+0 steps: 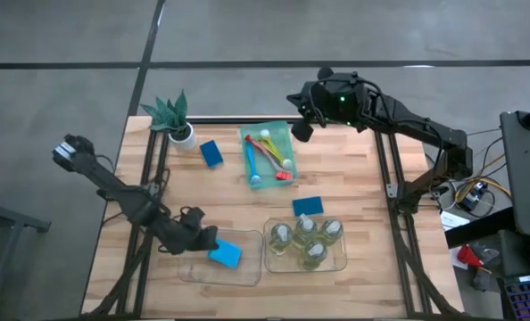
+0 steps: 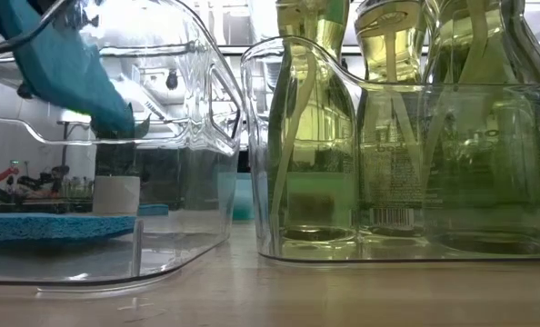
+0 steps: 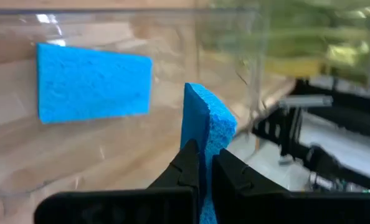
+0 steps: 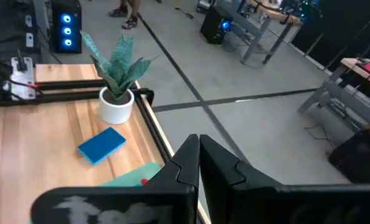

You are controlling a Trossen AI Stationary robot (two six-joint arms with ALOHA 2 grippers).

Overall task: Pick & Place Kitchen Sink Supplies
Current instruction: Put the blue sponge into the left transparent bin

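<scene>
My left gripper (image 3: 200,171), clamped on a blue sponge (image 3: 207,127), should lower beside the sponge below (image 3: 93,81) before I release.

High view looks straight down; low view sits tabletop-level against the clear bins (image 2: 206,136) (shared by both).

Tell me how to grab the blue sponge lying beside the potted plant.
Come straight down on the sponge and close the jaws across its narrow width. It lies flat on the table, with bare wood along both long edges.
</scene>
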